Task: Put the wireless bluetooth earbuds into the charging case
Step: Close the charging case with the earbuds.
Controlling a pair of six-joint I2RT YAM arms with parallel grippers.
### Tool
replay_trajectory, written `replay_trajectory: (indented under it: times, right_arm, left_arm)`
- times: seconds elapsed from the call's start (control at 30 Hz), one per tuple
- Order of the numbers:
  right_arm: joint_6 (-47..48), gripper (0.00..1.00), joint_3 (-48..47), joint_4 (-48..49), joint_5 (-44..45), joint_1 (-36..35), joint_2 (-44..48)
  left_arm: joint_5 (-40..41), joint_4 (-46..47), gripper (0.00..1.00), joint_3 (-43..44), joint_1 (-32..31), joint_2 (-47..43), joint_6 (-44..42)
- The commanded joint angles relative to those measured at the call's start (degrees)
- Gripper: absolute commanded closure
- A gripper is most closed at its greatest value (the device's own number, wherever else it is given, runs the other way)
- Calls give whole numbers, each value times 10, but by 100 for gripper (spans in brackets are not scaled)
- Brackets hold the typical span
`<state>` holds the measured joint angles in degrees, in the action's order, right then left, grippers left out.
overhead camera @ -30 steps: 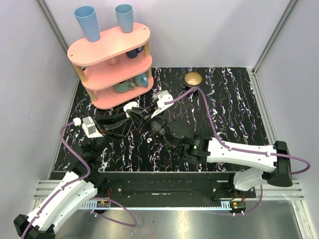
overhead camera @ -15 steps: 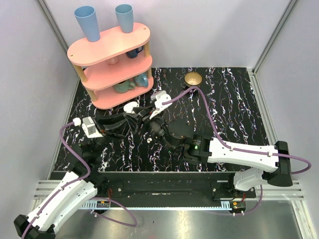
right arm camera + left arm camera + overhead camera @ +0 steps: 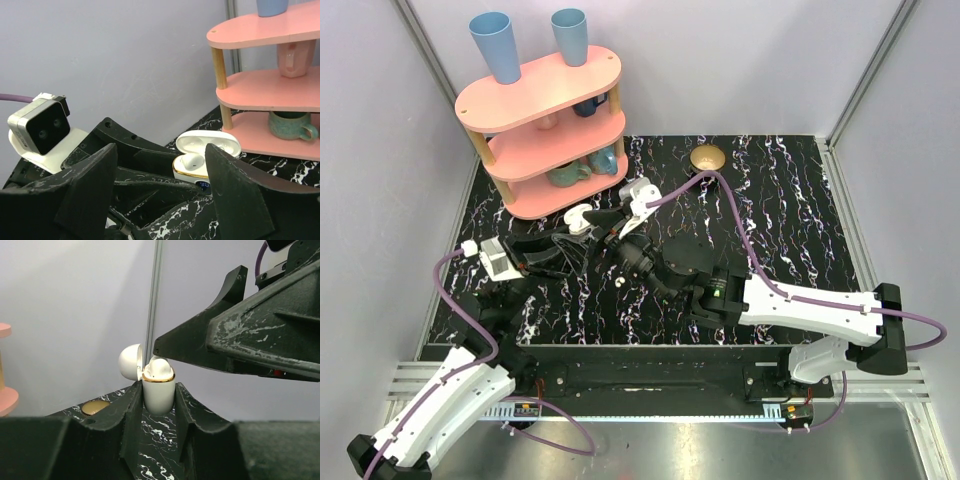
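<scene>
My left gripper (image 3: 158, 390) is shut on the charging case (image 3: 159, 396) and holds it upright above the marbled table, lid (image 3: 131, 361) swung open. One white earbud (image 3: 159, 369) sits in the case's gold-rimmed top. In the right wrist view the same earbud (image 3: 192, 161) lies in the left socket of the case (image 3: 192, 172). My right gripper (image 3: 161, 150) stands open just in front of the case with nothing between its fingers. From above, the case (image 3: 580, 216) and both grippers (image 3: 605, 232) meet left of centre. A small white piece that looks like another earbud (image 3: 623, 281) lies on the table.
A pink three-tier shelf (image 3: 545, 130) with cups stands at the back left, close behind the case; its post and lower tiers (image 3: 270, 95) fill the right wrist view's right side. A gold bowl (image 3: 707, 158) sits at the back centre. Grey walls enclose the table.
My right gripper's jaws have spread from nearly shut to wide apart at the case. My left gripper and the case drifted slightly left and towards the front.
</scene>
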<state>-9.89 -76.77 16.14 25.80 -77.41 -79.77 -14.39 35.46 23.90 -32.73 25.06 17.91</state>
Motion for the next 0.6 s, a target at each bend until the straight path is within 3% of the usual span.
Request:
replay_trajectory:
  times: [0.0, 0.37, 0.57]
  right_arm:
    - [-1, 21, -29, 2, -38, 8, 26]
    - [-90, 20, -8, 6, -127, 49, 68]
    - [-108, 28, 5, -41, -39, 53, 100]
  left_arm:
    - [-8, 8, 100, 31, -2, -13, -17]
    - [-10, -28, 100, 33, -2, -23, -30]
    - [-33, -49, 100, 38, -2, -31, -38]
